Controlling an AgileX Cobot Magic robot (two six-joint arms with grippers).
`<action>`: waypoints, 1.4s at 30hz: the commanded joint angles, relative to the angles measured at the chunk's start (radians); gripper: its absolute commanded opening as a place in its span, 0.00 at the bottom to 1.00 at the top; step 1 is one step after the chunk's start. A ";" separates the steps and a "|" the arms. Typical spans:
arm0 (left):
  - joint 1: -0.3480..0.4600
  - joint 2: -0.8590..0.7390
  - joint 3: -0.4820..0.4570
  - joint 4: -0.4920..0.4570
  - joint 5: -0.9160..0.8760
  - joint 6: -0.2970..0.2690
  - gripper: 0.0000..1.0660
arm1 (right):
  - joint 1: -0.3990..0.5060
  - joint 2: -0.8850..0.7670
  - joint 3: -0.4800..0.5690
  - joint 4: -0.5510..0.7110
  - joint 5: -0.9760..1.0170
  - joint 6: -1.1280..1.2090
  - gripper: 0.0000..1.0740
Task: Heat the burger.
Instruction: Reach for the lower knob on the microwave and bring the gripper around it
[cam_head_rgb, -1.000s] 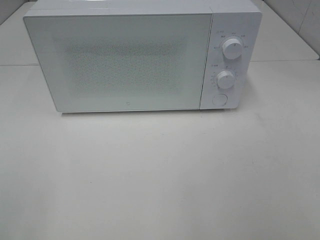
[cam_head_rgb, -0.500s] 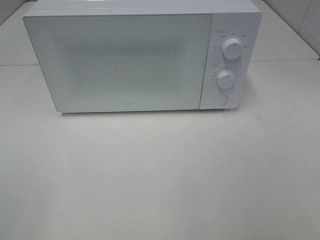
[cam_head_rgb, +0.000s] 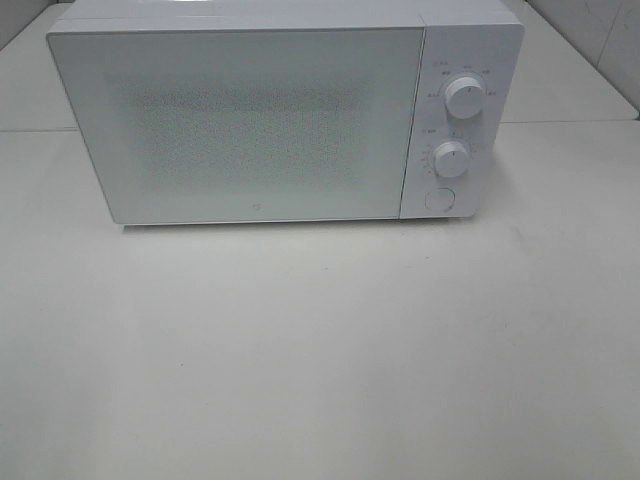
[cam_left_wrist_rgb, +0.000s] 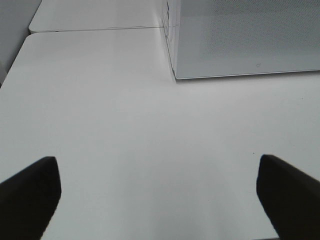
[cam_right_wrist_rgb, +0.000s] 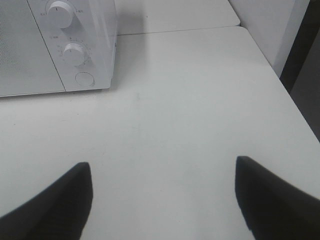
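No change over the last second: microwave (cam_head_rgb: 240, 125) door shut, scene static. Burger not in view anywhere; possibly behind that door, cannot tell. My left tool (cam_left_wrist_rgb: 160, 200) and right tool (cam_right_wrist_rgb: 162, 200) hang wide and empty over the tabletop (cam_head_rgb: 320, 350) before the microwave. Likely next: its timer knob (cam_head_rgb: 451, 160).

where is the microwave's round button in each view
Exterior high: the round button sits under the lower dial, right of the door.
Left wrist: not in it; only the door's far end and the side wall show.
Right wrist: the round button sits just under the lower dial, near the front corner.
Shared landmark: the speckled door, seen in all three views.
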 joint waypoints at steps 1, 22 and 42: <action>0.005 -0.021 0.002 -0.011 0.003 -0.008 0.94 | -0.005 -0.024 0.004 -0.002 -0.008 0.003 0.70; 0.005 -0.021 0.002 -0.011 0.003 -0.008 0.94 | -0.005 -0.014 -0.017 -0.002 -0.052 0.006 0.70; 0.005 -0.021 0.002 -0.011 0.003 -0.008 0.94 | -0.005 0.347 -0.016 0.001 -0.341 0.010 0.71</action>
